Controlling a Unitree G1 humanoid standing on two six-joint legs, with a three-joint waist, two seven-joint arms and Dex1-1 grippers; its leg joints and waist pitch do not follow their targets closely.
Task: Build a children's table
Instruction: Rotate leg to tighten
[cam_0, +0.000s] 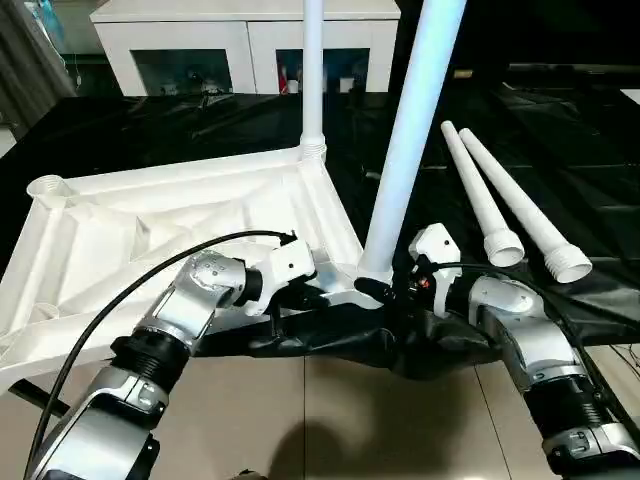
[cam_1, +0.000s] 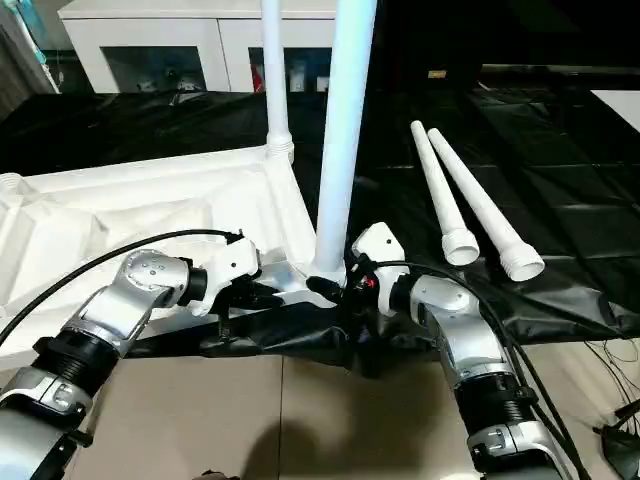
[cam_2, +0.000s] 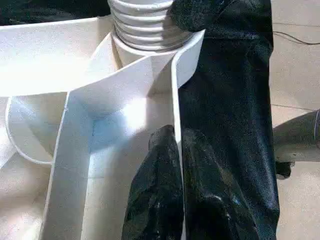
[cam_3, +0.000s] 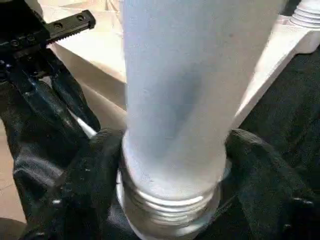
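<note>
White top (cam_0: 200, 215) lies underside-up on black sheet (cam_0: 560, 130). Left gripper (cam_2: 175, 165) pinches near rim. Right gripper (cam_3: 172, 170) clasps tilted leg (cam_0: 405, 150) at near corner socket; tilt risks cross-threading, leg popping out.

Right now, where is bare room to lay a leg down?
Free: black sheet between tabletop and cabinet, and beyond the two loose legs. Crowded: the near corner, where left gripper pinches the rim and right gripper brackets the leaning leg.
</note>
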